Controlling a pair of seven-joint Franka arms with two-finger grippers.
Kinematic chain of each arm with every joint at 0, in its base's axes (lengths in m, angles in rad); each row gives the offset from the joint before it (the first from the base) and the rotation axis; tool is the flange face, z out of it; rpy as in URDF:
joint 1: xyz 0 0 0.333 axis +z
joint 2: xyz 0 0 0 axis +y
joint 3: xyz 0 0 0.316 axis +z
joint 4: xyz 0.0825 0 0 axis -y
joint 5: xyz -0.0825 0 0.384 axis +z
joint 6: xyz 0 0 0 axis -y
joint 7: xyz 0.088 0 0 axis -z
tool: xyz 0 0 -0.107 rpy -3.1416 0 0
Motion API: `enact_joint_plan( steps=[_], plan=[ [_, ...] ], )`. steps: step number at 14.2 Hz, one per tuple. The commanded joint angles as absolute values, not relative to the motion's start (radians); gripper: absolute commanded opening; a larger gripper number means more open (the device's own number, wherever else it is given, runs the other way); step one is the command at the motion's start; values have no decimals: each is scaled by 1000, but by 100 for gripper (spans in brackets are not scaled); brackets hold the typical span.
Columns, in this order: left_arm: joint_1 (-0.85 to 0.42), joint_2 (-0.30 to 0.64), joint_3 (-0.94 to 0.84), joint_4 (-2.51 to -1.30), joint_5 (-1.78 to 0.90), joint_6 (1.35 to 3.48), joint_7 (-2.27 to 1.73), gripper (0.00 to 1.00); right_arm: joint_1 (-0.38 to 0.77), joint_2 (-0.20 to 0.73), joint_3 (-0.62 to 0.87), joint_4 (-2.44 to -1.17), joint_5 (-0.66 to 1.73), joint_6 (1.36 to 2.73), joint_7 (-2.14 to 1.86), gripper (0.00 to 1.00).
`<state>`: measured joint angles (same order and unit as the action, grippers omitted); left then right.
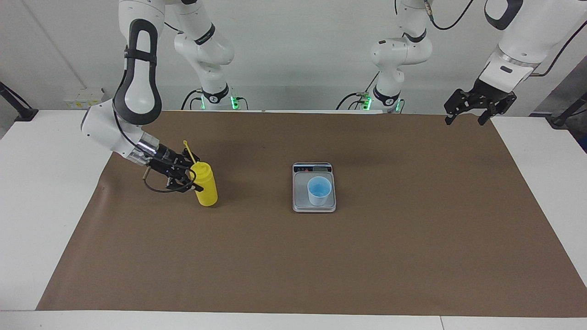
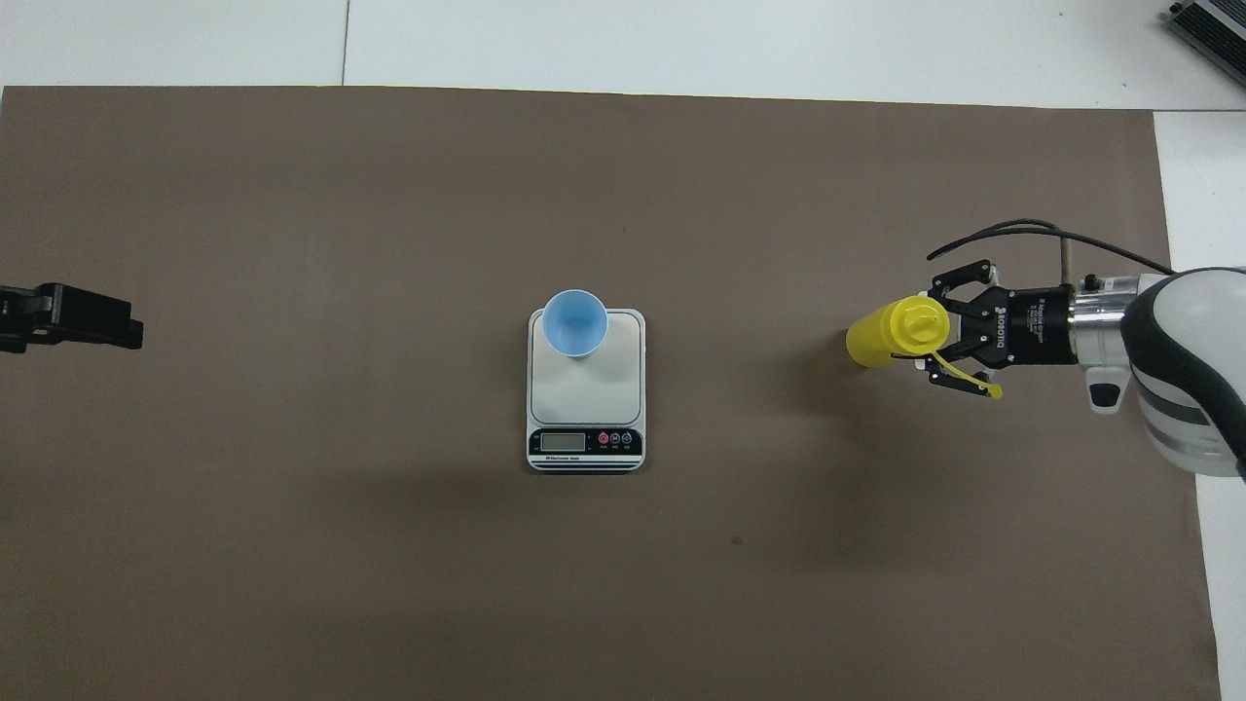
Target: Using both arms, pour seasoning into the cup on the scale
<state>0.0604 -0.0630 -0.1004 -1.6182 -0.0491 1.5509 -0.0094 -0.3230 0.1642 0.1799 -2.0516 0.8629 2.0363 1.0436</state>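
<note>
Item: seasoning bottle (image 1: 205, 184), stood on the brown mat toward the right arm's end, well apart from the cup (image 1: 319, 190) on the scale (image 1: 314, 206); right gripper (image 1: 189, 178) set about its upper part, firmness of grip unclear; left gripper (image 1: 472, 111) parked open; toppling risked if nudged.

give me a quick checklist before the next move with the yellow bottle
1. Yellow plastic squeeze bottle standing on the brown mat: ok.
2. Right tool at the bottle's upper part: ok.
3. Firm grip on the bottle: cannot tell.
4. Small light blue tapered cup upright on the flat silver-grey digital scale: ok.
5. Left tool open, waiting over the mat's edge at its own end: ok.
6. Bottle nozzle uncapped: cannot tell.
</note>
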Motion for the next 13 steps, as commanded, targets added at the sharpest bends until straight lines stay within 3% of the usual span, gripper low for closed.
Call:
enact_joint_plan(
  steps=[1,13],
  plan=[
    [69,-80,-104,-1631,-40,1539,-15,100,-339,126,189,-2069,855,2048,1046,100],
    [69,-80,-104,-1631,-40,1539,-15,100,-324,-54,192,-2052,381,2026,798,100]
  ],
)
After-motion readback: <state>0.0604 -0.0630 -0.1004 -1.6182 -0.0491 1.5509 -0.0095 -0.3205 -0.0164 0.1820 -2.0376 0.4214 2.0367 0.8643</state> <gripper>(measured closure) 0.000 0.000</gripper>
